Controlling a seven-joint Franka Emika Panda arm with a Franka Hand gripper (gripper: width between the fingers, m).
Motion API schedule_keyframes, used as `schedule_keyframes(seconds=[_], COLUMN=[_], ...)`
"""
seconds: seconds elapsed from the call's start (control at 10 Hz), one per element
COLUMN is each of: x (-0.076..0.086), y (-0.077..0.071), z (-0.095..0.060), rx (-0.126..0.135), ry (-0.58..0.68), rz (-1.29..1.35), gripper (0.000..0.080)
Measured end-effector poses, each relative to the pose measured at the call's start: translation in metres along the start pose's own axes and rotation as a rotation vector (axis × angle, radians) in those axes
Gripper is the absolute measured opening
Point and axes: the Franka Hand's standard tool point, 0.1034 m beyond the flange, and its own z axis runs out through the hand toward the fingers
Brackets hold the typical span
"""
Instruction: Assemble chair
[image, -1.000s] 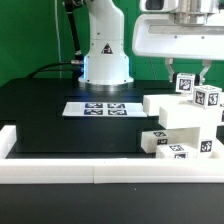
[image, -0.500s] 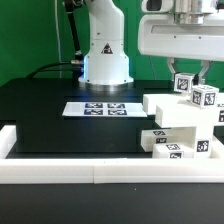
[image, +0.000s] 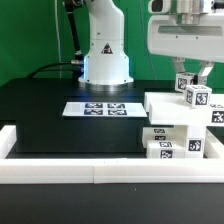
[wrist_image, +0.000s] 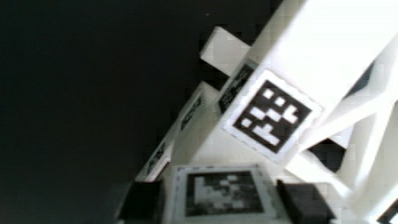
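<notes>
In the exterior view my gripper (image: 192, 78) hangs at the right, shut on a white tagged chair piece (image: 196, 95) at the top of a cluster of chair parts. Right under it lies a white slab (image: 172, 108), with more tagged blocks (image: 170, 146) below. In the wrist view the held piece (wrist_image: 222, 196) sits between my dark fingers (wrist_image: 153, 196), its tag blurred. Beyond it a long white part with a sharp tag (wrist_image: 270, 108) runs away over the black table.
The marker board (image: 97, 108) lies flat on the black table at mid-left. A long white border rail (image: 90, 171) runs along the front edge, with a raised end (image: 8, 139) at the exterior view's left. The arm's white base (image: 105, 55) stands behind.
My gripper has shifted toward the exterior view's right with the piece still in it. The tagged chair parts under it have turned.
</notes>
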Motion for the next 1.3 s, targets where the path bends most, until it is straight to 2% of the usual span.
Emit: schedule_keyframes(seconds=[0.1, 0.2, 0.3, 0.4, 1.3], x=[-0.0001, -0.0010, -0.0024, -0.0025, 0.0048], y=[0.0000, -0.0003, -0.0007, 0.0000, 0.0025], z=[0.0000, 0.0000, 0.0000, 0.0002, 0.0001], rx=[-0.001, -0.001, 0.000, 0.000, 0.000], ry=[0.001, 0.001, 0.001, 0.001, 0.004], rz=[-0.035, -0.078, -0.123, -0.219, -0.905], gripper=[0.0528, 0.0528, 0.0611, 0.0642, 0.0649])
